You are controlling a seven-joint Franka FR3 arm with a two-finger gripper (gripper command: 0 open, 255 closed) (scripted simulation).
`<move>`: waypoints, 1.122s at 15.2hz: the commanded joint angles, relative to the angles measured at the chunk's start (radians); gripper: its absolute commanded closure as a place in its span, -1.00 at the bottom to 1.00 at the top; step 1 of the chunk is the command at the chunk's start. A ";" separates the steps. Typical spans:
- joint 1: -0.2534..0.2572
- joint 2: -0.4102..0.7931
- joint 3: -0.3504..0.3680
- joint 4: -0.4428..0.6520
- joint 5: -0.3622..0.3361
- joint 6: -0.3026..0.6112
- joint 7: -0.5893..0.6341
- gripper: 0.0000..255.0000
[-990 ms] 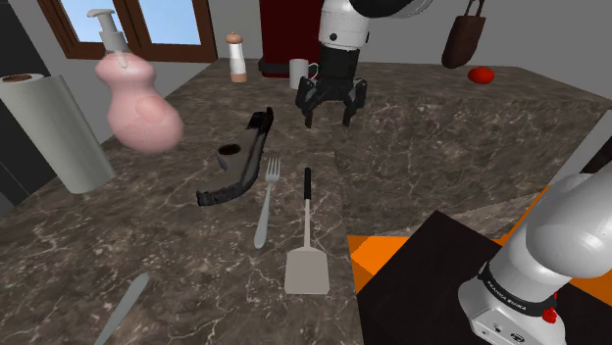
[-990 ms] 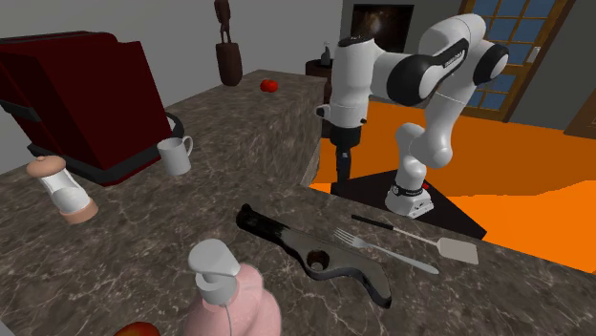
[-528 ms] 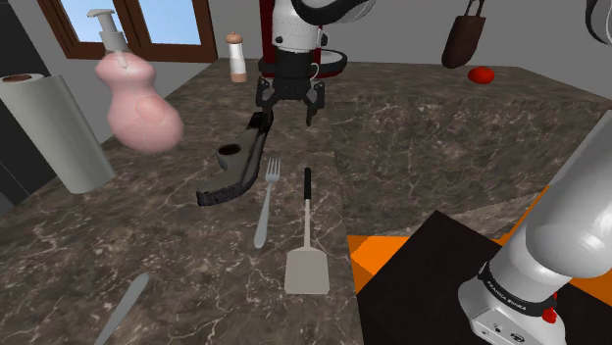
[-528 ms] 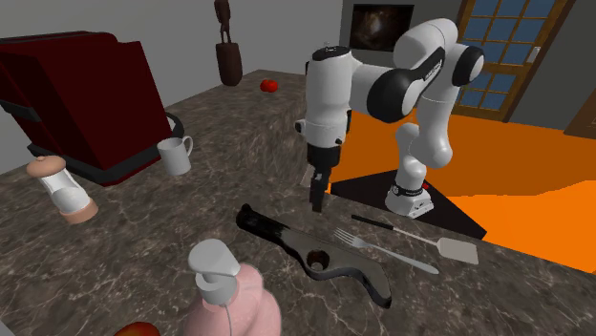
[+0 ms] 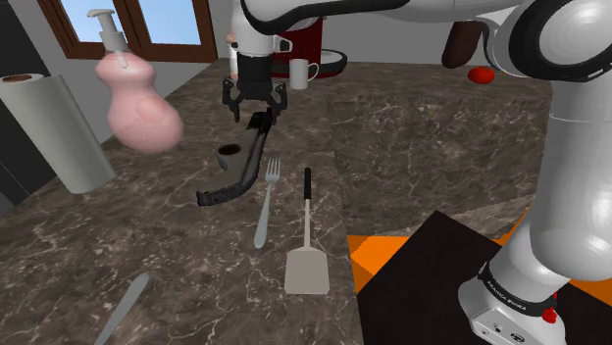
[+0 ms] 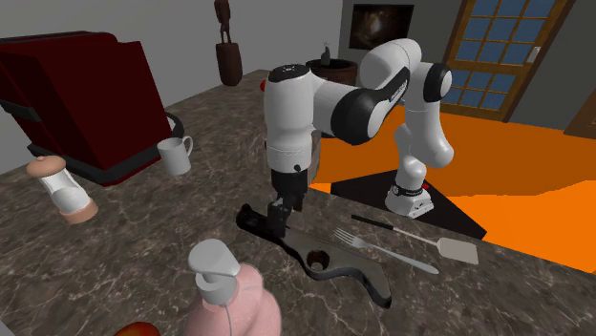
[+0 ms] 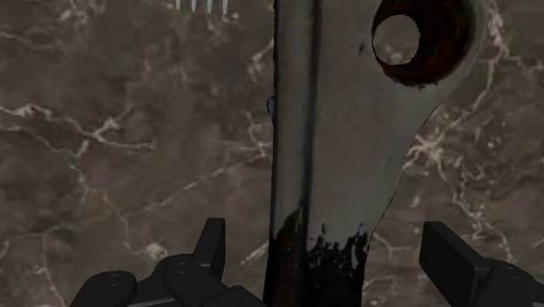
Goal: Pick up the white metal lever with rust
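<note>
grey lever with rust-ringed hole; brown, white-veined counter.

I have the arm stretched far out from its base, folded over at the elbow so the wrist hangs straight down. The hand points downward, low. I see both black fingers spread wide apart, gripping nothing.

arm: white shells, dk-grey joints | gripper: all blk, 2 fingers | base: red btn
</note>
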 commanded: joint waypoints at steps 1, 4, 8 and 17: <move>0.018 0.050 -0.006 0.052 -0.020 -0.005 0.026 -1.00; 0.013 0.046 -0.008 0.006 -0.019 0.038 0.026 -1.00; 0.009 0.046 -0.009 -0.044 -0.020 0.086 0.026 -1.00; 0.008 0.046 -0.009 -0.041 -0.020 0.084 0.025 1.00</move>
